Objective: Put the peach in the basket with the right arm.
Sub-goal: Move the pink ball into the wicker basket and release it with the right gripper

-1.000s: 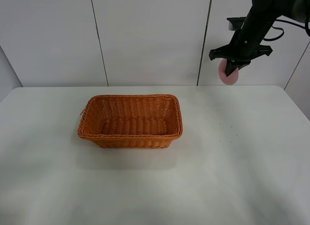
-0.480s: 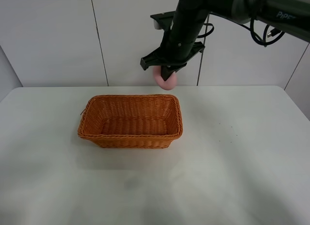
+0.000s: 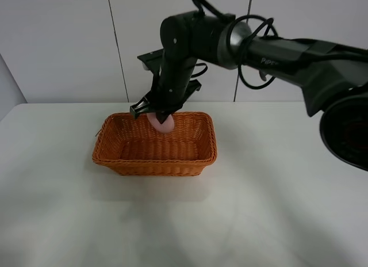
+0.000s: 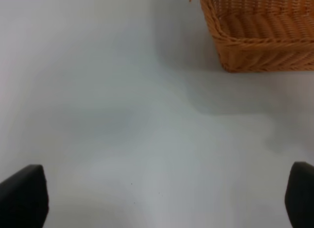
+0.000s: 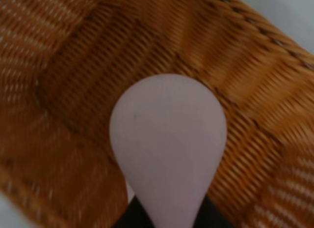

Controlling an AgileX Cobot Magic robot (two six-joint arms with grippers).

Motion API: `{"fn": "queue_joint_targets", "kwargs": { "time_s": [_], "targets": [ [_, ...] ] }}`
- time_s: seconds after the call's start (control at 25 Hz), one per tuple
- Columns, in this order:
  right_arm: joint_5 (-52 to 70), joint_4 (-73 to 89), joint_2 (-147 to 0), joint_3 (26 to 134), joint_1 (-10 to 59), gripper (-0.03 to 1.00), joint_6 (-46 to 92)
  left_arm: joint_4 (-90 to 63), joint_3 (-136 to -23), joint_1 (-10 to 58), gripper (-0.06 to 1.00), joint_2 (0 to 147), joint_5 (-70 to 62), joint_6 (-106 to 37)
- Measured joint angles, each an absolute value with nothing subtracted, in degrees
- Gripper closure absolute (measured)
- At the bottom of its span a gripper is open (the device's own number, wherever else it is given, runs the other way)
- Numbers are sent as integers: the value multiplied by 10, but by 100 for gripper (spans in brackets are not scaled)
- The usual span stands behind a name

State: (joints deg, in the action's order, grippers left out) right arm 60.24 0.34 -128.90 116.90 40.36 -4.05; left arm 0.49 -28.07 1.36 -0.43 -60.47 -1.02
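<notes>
A white counter (image 3: 276,209) is stretching across the whole scene, with pale wall panels standing behind it. The right arm (image 3: 276,51), glossy black with looping cables, is reaching in from the right of the high view and crossing past the middle, its last links bending down over the far side of the basket. The basket (image 3: 155,163), orange-brown woven wicker with flared sides and a braided rim, is sitting upright on the counter a little left of centre; one of its corners (image 4: 260,36) is also showing in the left wrist view. The right claw (image 3: 159,116) is pointing downward and pinching the peach between its two fingers. The left claw (image 4: 161,196) is hanging over bare counter near that basket corner, its two dark fingertips (image 4: 22,196) spread wide apart with nothing between them. The peach (image 3: 163,122), small, matte and pink, is hanging in the right claw over the inside of the basket, close to the far wall. In the right wrist view the peach (image 5: 169,149) is filling the middle, with the woven floor and walls (image 5: 73,80) lying beneath and around it; whether it is touching the weave cannot be told.
</notes>
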Motion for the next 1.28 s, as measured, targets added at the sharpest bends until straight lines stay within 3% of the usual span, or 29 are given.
{"fn": "queue_joint_targets", "kwargs": {
  "time_s": [0.4,0.48,0.64,0.76,1.08,1.28],
  "targets": [
    [559,3,-1385,1169,404,93,-40,5,-281,14,-5,-4,-605,-10],
    [560,3,-1385,1172,404,83,-40,5,-281,14,-5,-4,-605,-10],
    [582,3,-1385,1192,404,43,-43,5,-281,14,-5,-4,-605,-10],
    [597,3,-1385,1232,404,31,-43,5,-281,14,-5,-4,-605,-10],
    [691,0,-1384,1396,404,28,-43,5,-281,14,-5,-4,-605,-10],
    [695,-5,-1377,1439,401,28,-43,5,-281,14,-5,-4,-605,-10]
  ]
}}
